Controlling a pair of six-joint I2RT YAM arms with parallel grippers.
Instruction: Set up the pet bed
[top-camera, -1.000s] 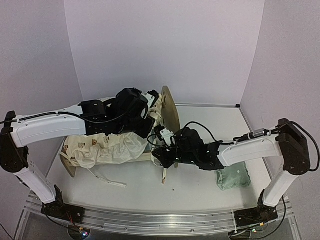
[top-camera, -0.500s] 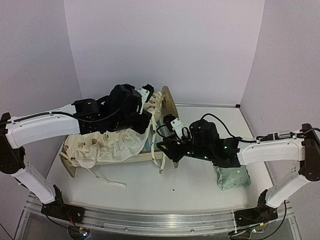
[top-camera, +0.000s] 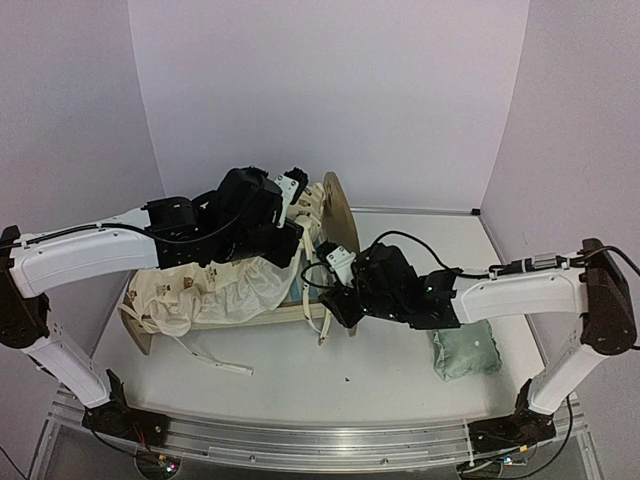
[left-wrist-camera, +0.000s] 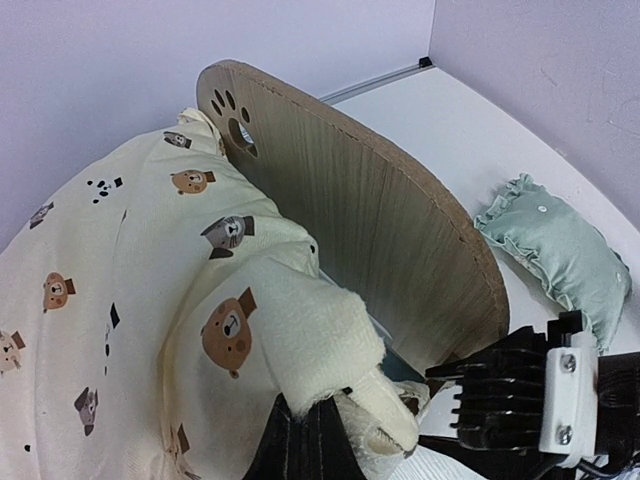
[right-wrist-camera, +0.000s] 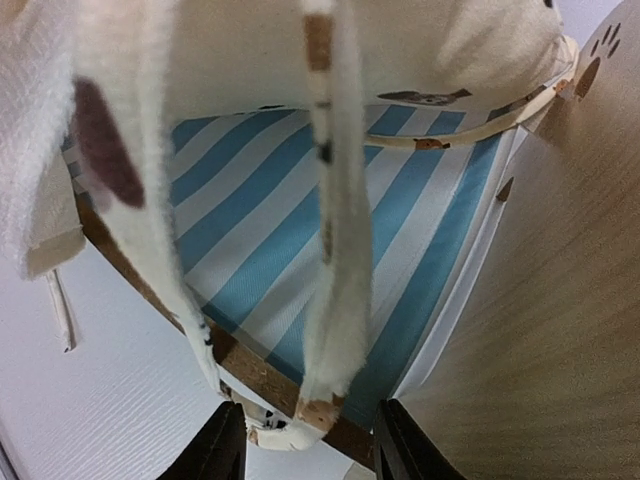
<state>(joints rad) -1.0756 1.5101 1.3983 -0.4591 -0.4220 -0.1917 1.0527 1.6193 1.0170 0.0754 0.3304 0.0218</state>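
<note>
The pet bed (top-camera: 338, 215) stands left of centre with its arched headboard upright; the headboard with its paw cutout also shows in the left wrist view (left-wrist-camera: 370, 200). The cream bear-print cushion (top-camera: 215, 290) lies crumpled over the frame. My left gripper (top-camera: 293, 242) is shut on a corner of the cushion (left-wrist-camera: 300, 330), held raised beside the headboard. My right gripper (top-camera: 335, 300) is open at the bed's near side rail (right-wrist-camera: 260, 365). A cushion tie (right-wrist-camera: 335, 300) hangs between its fingers (right-wrist-camera: 225, 445) over the blue-and-white striped base (right-wrist-camera: 250, 230).
The small mint green pillow (top-camera: 465, 350) lies on the table to the right, behind my right arm, and shows in the left wrist view (left-wrist-camera: 555, 250). A loose tie (top-camera: 215, 362) trails on the table in front of the bed. Walls close in at the back and sides.
My left gripper lifted the cushion corner a little. My right gripper drew back to the right, then came in again to the near rail, with the tie now hanging between its fingers.
</note>
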